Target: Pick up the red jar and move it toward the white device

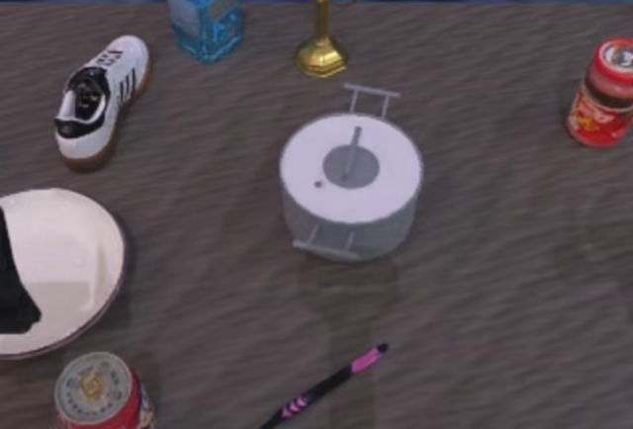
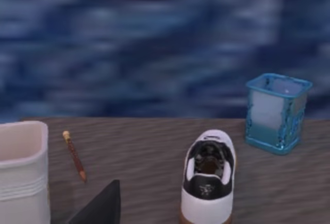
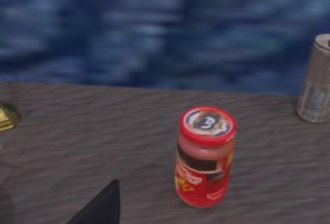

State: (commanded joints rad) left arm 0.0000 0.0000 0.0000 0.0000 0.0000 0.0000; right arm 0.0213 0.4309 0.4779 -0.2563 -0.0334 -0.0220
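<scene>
The red jar point(image 1: 601, 93) stands upright near the table's right edge, with a red lid, a dark band and a red label. The right wrist view shows the red jar point(image 3: 205, 157) a short way ahead of my right gripper point(image 3: 154, 220), untouched. That gripper is open and empty; only one dark finger point(image 3: 103, 206) shows. The white device point(image 1: 351, 184), a squat cylinder with a grey disc, a rod and two rail handles, sits mid-table. My left gripper point(image 2: 170, 220) is open and empty over the left side, facing the shoe point(image 2: 209, 182). A dark part of the left arm point(image 1: 12, 281) overlaps the plate.
A white plate point(image 1: 74, 251) and a red can with a silver top point(image 1: 99, 394) lie at the left. A shoe point(image 1: 99, 101), a blue cup point(image 1: 203, 6) and a gold candle holder point(image 1: 323, 24) line the far side. A black-pink pen point(image 1: 326, 386) lies in front. A silver can point(image 3: 314, 79) stands beyond the jar.
</scene>
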